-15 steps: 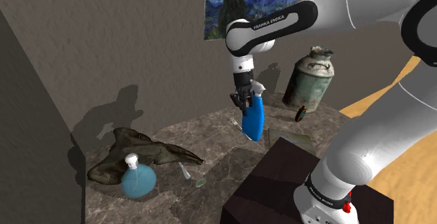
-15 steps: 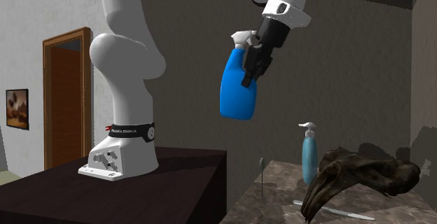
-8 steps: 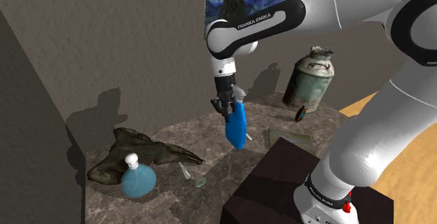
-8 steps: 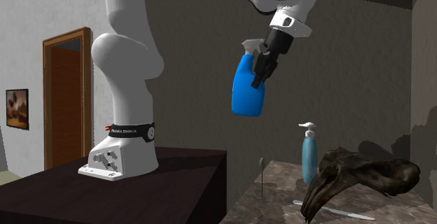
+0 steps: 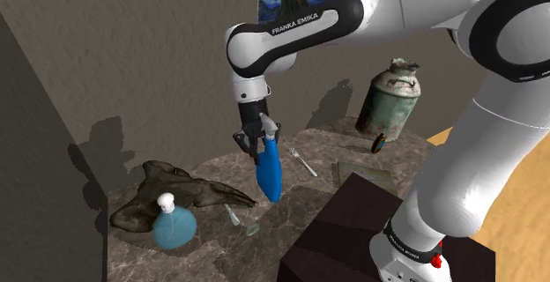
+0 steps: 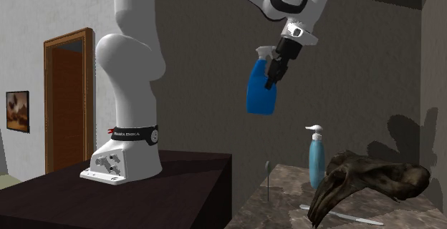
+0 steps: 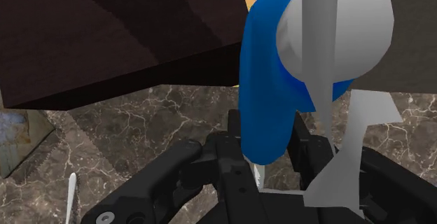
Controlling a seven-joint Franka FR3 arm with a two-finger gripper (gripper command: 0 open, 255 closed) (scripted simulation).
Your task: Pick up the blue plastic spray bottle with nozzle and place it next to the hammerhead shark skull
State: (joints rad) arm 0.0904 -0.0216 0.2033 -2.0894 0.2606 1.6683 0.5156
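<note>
In the shoulder view, our fingers (image 5: 251,141) are clamped on the neck of the blue spray bottle (image 5: 271,174). It hangs beneath them, in the air over the marble surface (image 5: 211,249). The hammerhead shark skull (image 5: 167,188) lies lower than the fingers and off towards the wall (image 5: 132,60), with a round blue flask (image 5: 174,226) just beside it. A fork (image 5: 302,161) rests on the fingers' other side. We judge this to be the carry. To finish it well, we should bring the bottle down upright onto the bare marble by the skull's near tip, short of the flask.

In the second exterior view, the bottle hangs well above the skull, and a pump bottle (image 6: 316,164) stands below the fingers, near the skull. There is ample air for the descent, though the wall closes in behind.

In the wrist view, the fingers clasp the bottle with its white nozzle (image 7: 336,40) alongside. Beyond them runs the edge of the dark stand (image 7: 105,40), and we should set the bottle down away from it.
</note>
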